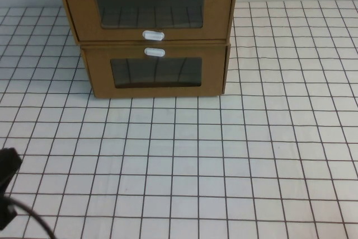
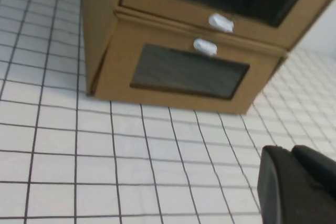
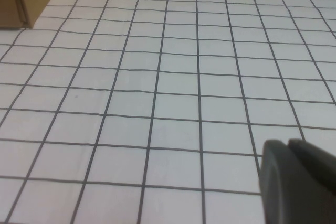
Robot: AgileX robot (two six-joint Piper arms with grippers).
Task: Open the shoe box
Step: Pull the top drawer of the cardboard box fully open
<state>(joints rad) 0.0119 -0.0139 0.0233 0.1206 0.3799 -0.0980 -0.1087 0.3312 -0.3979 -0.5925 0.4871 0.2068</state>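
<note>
Where the gridded table (image 1: 235,155) meets the far wall, two brown cardboard shoe boxes stand stacked. The upper box (image 1: 148,8) rests squarely on the lower box (image 1: 156,72). Each has a windowed front facing the robot, and both fronts are closed and flush with their cardboard shells. A small white handle sits on each front. The upper handle (image 1: 153,36) lies at the bottom edge of its front and the lower handle (image 1: 155,52) at the top edge of its front, so the two lie just beside one another across the seam between the boxes.

The left gripper (image 1: 8,167) shows as a dark shape at the near left edge of the table, well apart from the boxes, with a black cable (image 1: 34,218) curving away beneath it. Its wrist view looks toward both fronts and handles. Whether this gripper is released or clenched cannot be told.

The right gripper (image 3: 294,182) lies outside the high view. Its wrist view places it over bare grid, well apart from the boxes. Its fingers are clenched together on nothing.
</note>
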